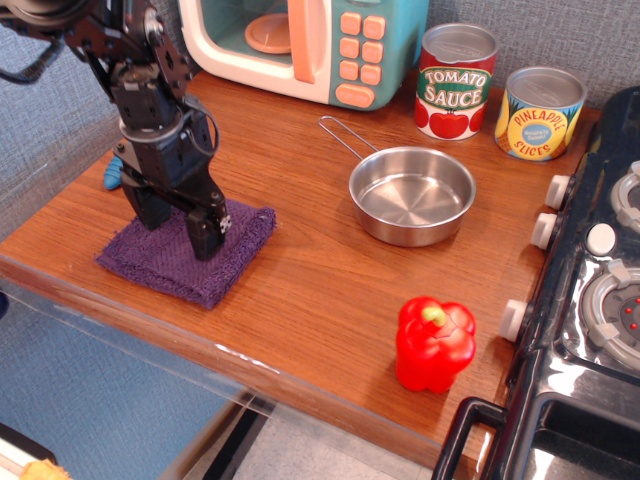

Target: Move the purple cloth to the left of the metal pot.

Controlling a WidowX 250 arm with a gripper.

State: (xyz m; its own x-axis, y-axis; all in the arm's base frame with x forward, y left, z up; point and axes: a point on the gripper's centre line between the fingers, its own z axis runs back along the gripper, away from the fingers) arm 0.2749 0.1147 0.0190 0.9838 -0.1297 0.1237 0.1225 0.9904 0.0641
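The purple cloth lies flat on the wooden counter near its front left edge, well left of the metal pot. The pot is a shallow shiny pan with a wire loop handle pointing up-left. My black gripper is open, its two fingers pointing down onto the cloth's middle, one finger at the cloth's back edge and one nearer the front. The arm hides the cloth's back part.
A toy microwave stands at the back. A blue-handled fork peeks out behind the arm. A tomato sauce can and pineapple can stand back right. A red toy pepper sits front right, beside the stove.
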